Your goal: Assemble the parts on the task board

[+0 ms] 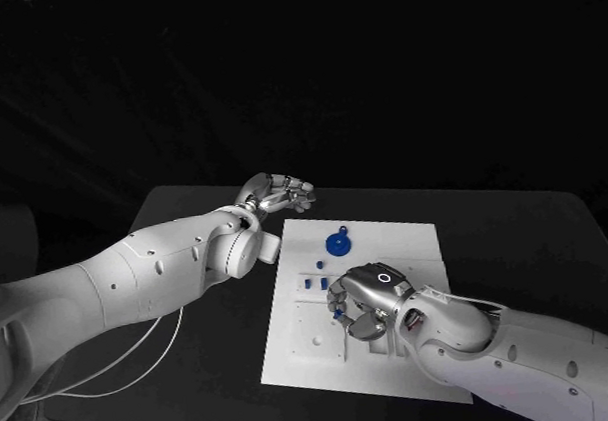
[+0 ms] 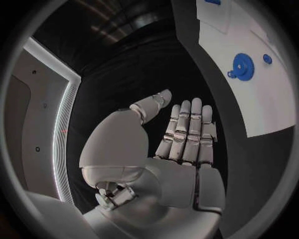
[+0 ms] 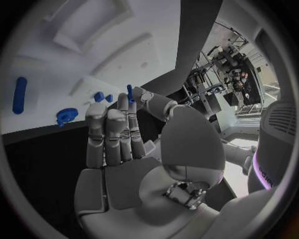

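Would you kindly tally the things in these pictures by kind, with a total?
Silver hands: 2, the left hand and the right hand
White task board: 1
Blue gear: 1
Blue pin pinched by the right hand: 1
Other blue parts: 5, a long peg and four small pieces
Total: 10

The black table (image 1: 539, 238) carries 1 thing directly: the white task board (image 1: 394, 237), a rectangular plate lying flat near the middle of the surface, its long sides running from the near edge toward the far edge.
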